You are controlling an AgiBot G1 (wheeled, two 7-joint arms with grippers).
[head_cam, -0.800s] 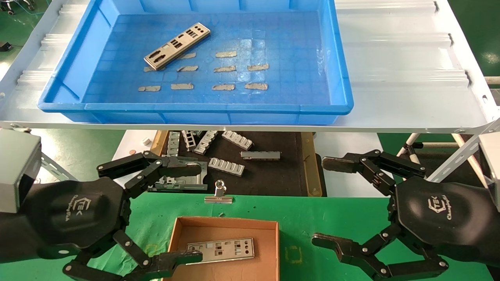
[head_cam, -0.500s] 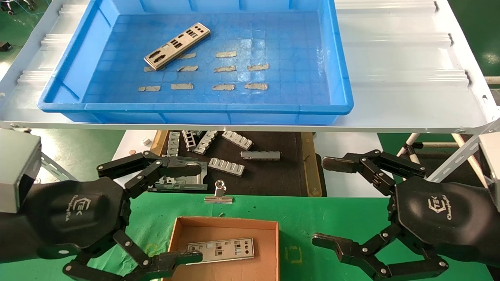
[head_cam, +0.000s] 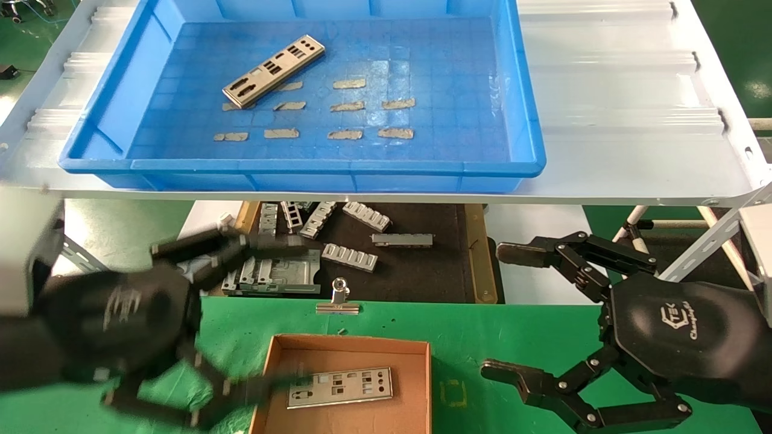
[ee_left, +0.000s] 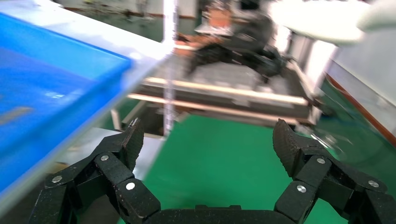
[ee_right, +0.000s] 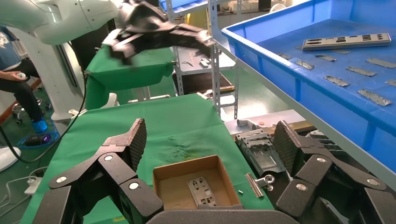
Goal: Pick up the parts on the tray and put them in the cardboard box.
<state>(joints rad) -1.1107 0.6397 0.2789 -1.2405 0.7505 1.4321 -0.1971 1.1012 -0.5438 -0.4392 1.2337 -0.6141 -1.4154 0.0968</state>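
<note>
One silver plate [head_cam: 273, 70] lies at the far left of the blue tray [head_cam: 525, 120] on the raised white shelf; it also shows in the right wrist view [ee_right: 346, 41]. A second plate [head_cam: 339, 387] lies flat in the cardboard box [head_cam: 350, 345] on the green cloth, and shows in the right wrist view [ee_right: 201, 191]. My left gripper [head_cam: 271, 313] is open and empty, blurred, just left of the box, its lower finger over the box's near left corner. The left wrist view shows it [ee_left: 208, 142] open over green cloth. My right gripper [head_cam: 497, 310] is open and empty, right of the box.
Several tan tape strips [head_cam: 347, 108] lie on the tray floor. Grey ribbed brackets [head_cam: 350, 256] lie on a black mat under the shelf. A binder clip [head_cam: 339, 298] lies just beyond the box. The shelf's front edge [head_cam: 386, 196] overhangs above both grippers.
My left arm has begun to move and is now blurred; its gripper has shifted slightly toward the shelf. The right arm, both plates and the box have not moved.
</note>
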